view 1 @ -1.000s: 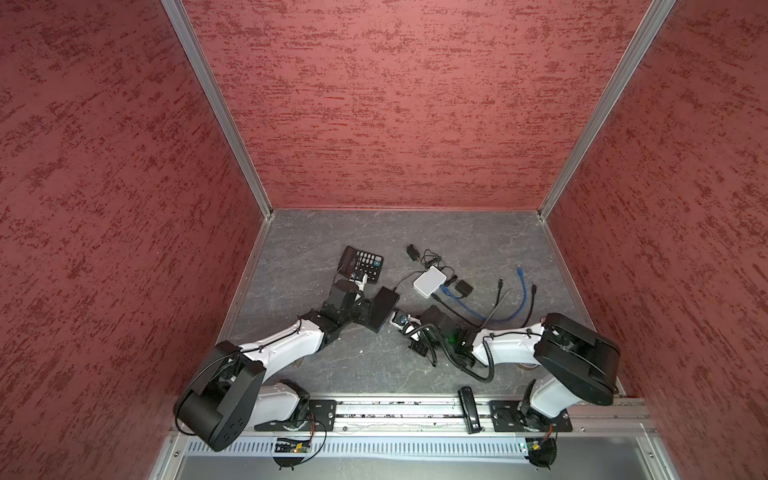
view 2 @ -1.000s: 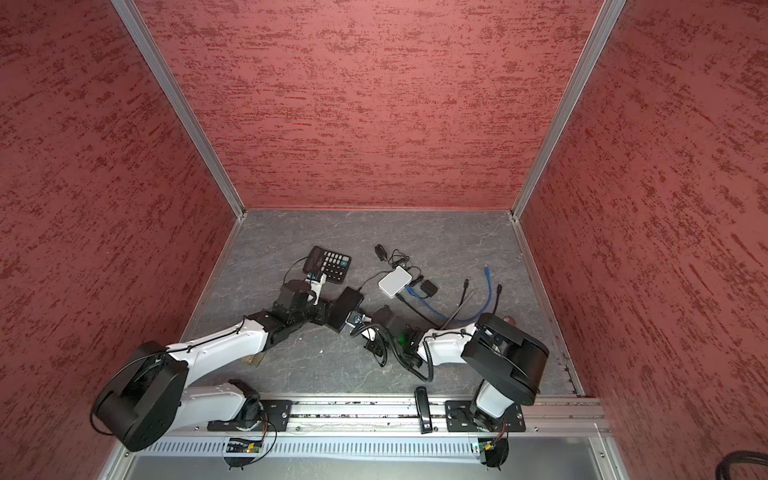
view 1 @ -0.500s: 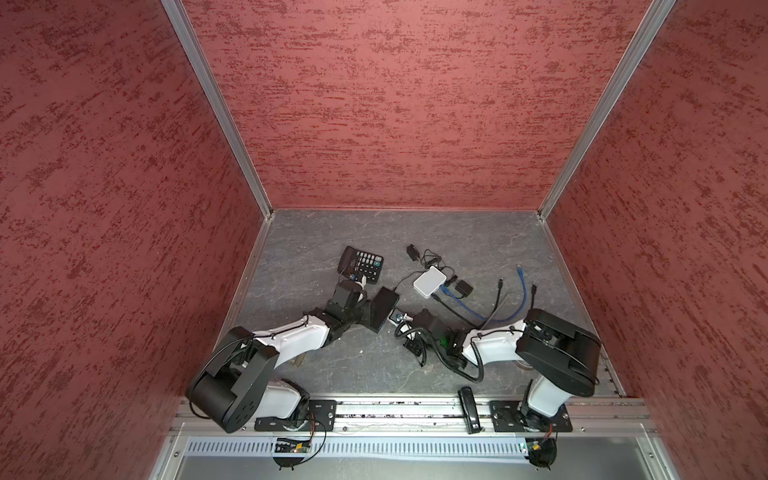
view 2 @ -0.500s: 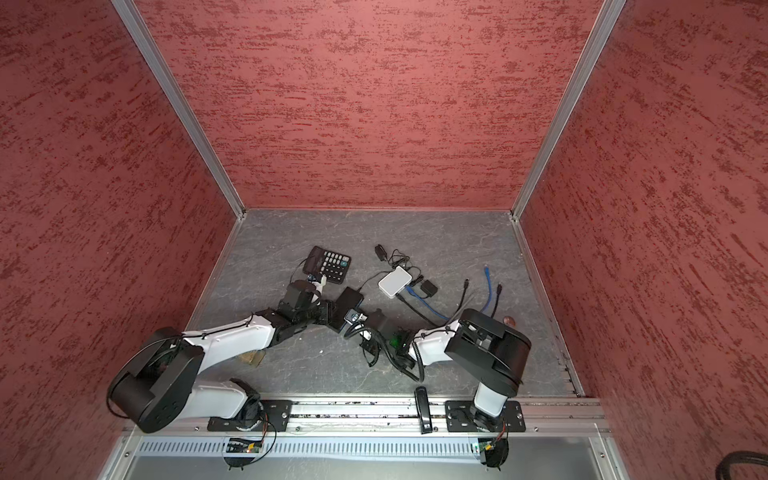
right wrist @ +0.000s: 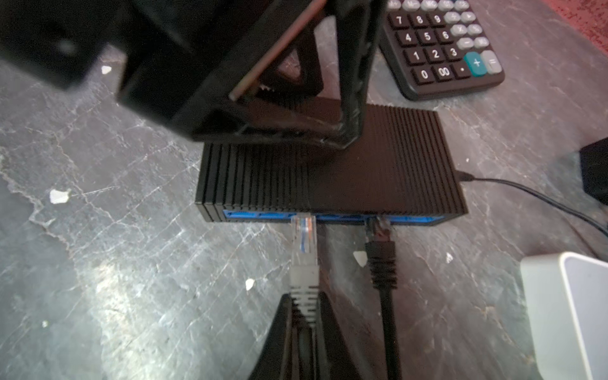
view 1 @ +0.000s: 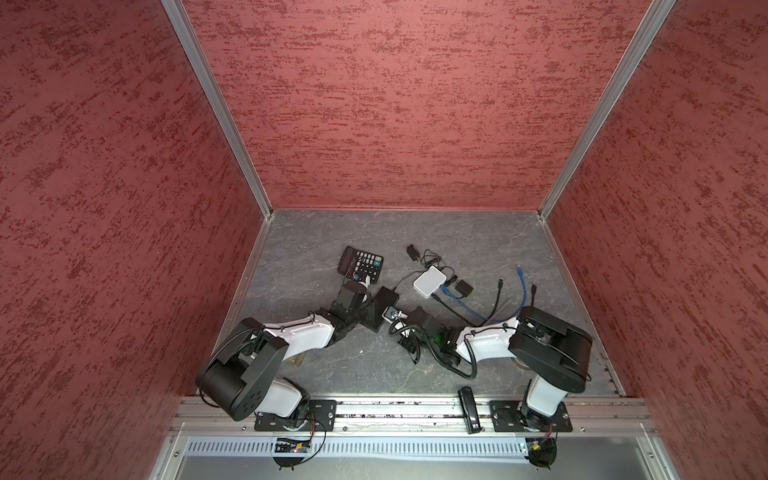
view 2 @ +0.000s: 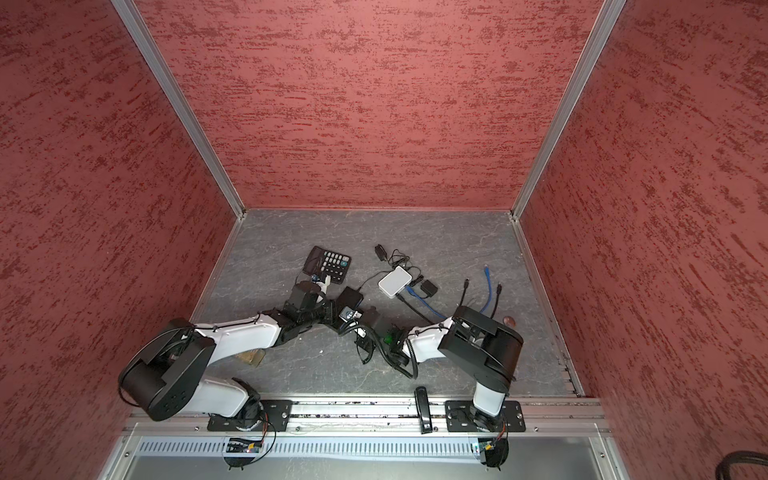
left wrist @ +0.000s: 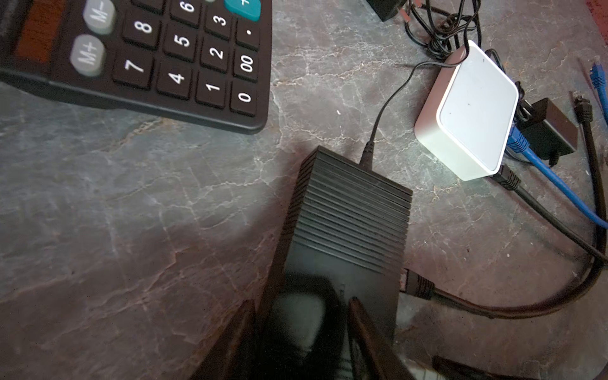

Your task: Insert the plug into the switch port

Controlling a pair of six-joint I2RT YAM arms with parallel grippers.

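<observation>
Near the middle of the grey floor (view 1: 457, 232), veined like slate and flecked with pale chips, lies the switch (right wrist: 329, 171). It is a flat black box with a finely ribbed casing and a row of blue-lined ports along one long side. The left gripper (left wrist: 299, 309) comes onto it from the left. Its black, frame-like fingers stand at a middling spread and bear on one end of the casing without gripping it.

From the right, the right gripper (right wrist: 304, 316) reaches in with its jaws drawn narrow, pinching the grey ribbed boot behind the plug (right wrist: 304, 237). This plug is squarish clear plastic with coloured wires showing through. Its tip touches the mouth of a port, and most of the clear body is outside. Just beside it, a black plug (right wrist: 380, 256) with a ribbed boot sits in another port of the same row. A thin black lead (right wrist: 526, 194) leaves one short end of the casing.

Farther back and to the left rests a black calculator (view 1: 360, 264) with matte square keys and one teal key. Back and to the right sits a glossy white box (view 1: 429, 281) with rounded corners, and a smooth blue cable (left wrist: 559, 190) is plugged into its side. Rough, streaked red walls (view 1: 395, 104) enclose the floor in both top views.
</observation>
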